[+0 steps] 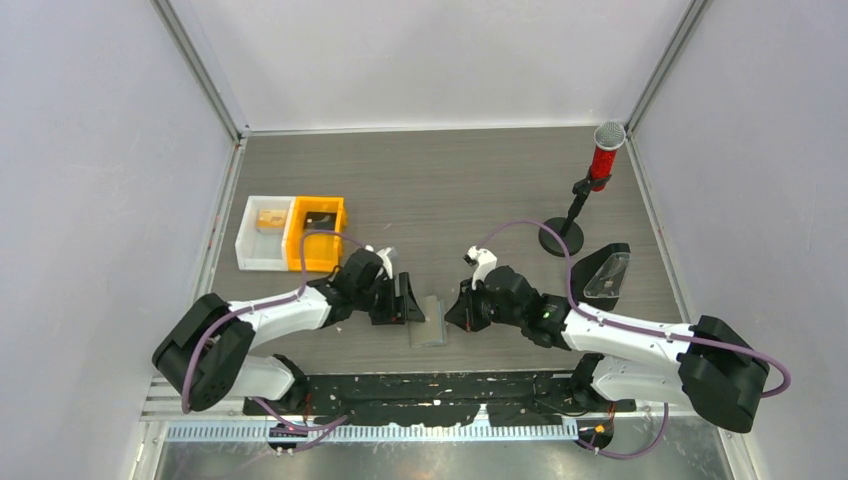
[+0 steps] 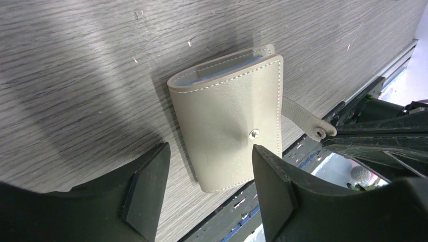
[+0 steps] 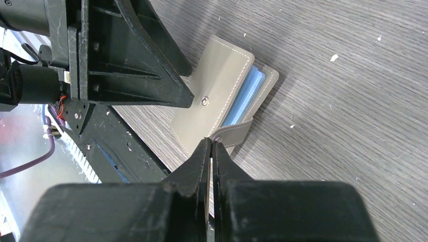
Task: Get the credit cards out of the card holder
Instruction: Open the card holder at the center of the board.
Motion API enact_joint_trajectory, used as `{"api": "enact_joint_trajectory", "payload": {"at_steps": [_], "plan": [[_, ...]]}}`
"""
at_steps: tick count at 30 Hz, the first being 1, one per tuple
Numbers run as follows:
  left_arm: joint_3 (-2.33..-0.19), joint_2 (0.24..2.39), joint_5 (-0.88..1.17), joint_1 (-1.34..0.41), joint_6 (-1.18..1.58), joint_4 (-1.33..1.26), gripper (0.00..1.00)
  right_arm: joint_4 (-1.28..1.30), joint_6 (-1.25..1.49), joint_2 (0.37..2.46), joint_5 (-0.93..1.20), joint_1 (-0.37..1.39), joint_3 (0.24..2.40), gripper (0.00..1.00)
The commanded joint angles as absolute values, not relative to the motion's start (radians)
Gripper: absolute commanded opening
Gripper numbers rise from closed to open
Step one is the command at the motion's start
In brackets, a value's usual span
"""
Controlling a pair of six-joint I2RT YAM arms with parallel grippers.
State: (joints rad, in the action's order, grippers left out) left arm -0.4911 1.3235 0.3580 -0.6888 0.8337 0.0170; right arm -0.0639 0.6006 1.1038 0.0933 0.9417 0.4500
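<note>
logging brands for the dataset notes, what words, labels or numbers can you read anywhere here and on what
No text can be read in any view.
card holder: plain grey face, only stitching and a snap stud, no brand mark.
credit cards: only blue edges show, faces hidden.
Contents of the white bin and orange bin: too small to read.

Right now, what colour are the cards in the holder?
Light blue cards, right wrist view best.
</note>
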Motion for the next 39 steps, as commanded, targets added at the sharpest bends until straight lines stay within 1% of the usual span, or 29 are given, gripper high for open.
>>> {"api": "enact_joint_trajectory", "payload": {"at_steps": [1, 4, 11, 16, 19, 24, 31, 39], "plan": [[-0.528, 1.326, 0.313, -0.710, 0.814, 0.057, 0.63, -0.115, 0.602, 1.061, 0.082, 0.948, 0.460, 0.05], [-0.536, 1.294, 0.288, -0.726, 0.809, 0.087, 0.64, -0.111, 0.605, 1.043, 0.090, 0.948, 0.462, 0.05], [-0.590, 1.218, 0.255, -0.760, 0.789, 0.160, 0.76, -0.105, 0.620, 0.992, 0.104, 0.948, 0.468, 0.05], [-0.645, 1.243, 0.253, -0.779, 0.766, 0.184, 0.81, -0.107, 0.628, 0.983, 0.108, 0.948, 0.472, 0.05], [-0.678, 1.272, 0.249, -0.792, 0.754, 0.204, 0.82, -0.109, 0.629, 0.982, 0.112, 0.948, 0.473, 0.05], [-0.699, 1.297, 0.218, -0.811, 0.747, 0.224, 0.81, -0.106, 0.629, 0.976, 0.113, 0.948, 0.471, 0.05], [-0.701, 1.305, 0.179, -0.811, 0.729, 0.268, 0.74, -0.100, 0.621, 0.967, 0.109, 0.948, 0.464, 0.05], [-0.668, 1.229, 0.112, -0.810, 0.727, 0.315, 0.66, -0.052, 0.588, 0.962, 0.053, 0.941, 0.452, 0.05]]}}
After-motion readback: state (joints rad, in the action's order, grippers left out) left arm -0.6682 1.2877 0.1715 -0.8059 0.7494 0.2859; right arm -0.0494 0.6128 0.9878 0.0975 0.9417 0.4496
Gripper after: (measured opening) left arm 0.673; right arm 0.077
